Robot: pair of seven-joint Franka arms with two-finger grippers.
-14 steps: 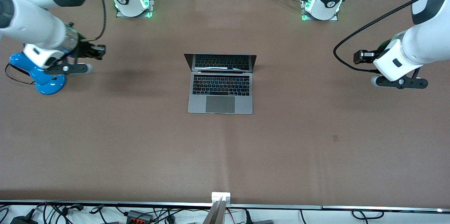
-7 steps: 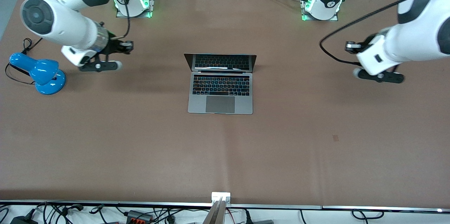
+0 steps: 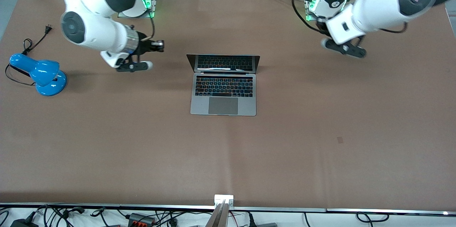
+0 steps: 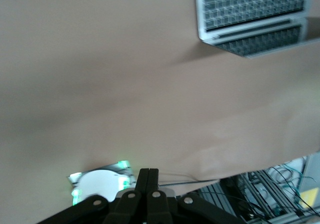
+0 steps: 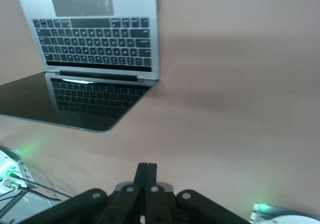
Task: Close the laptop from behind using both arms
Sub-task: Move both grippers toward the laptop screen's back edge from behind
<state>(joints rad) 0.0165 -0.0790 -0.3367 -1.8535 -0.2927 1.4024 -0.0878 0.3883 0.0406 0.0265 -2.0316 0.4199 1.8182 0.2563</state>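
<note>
The silver-grey laptop (image 3: 223, 93) lies open in the middle of the table, its dark screen (image 3: 223, 62) raised and facing the front camera. My right gripper (image 3: 159, 46) is shut and empty, above the table beside the laptop's screen toward the right arm's end. My left gripper (image 3: 321, 26) is shut and empty, above the table by the left arm's base. The right wrist view shows the shut gripper (image 5: 146, 167) with the laptop (image 5: 95, 39) some way off. The left wrist view shows the shut gripper (image 4: 148, 172) and a corner of the laptop (image 4: 255, 14).
A blue desk lamp (image 3: 42, 75) with its cord stands at the right arm's end of the table. The right arm's base (image 3: 137, 4) and the left arm's base (image 3: 326, 6) stand along the edge farthest from the front camera. Brown table (image 3: 228, 155) spreads around the laptop.
Both arms have swung in toward the laptop. The right gripper moved from over the lamp to beside the screen. The left gripper moved in and toward its own base. The laptop has not moved.
</note>
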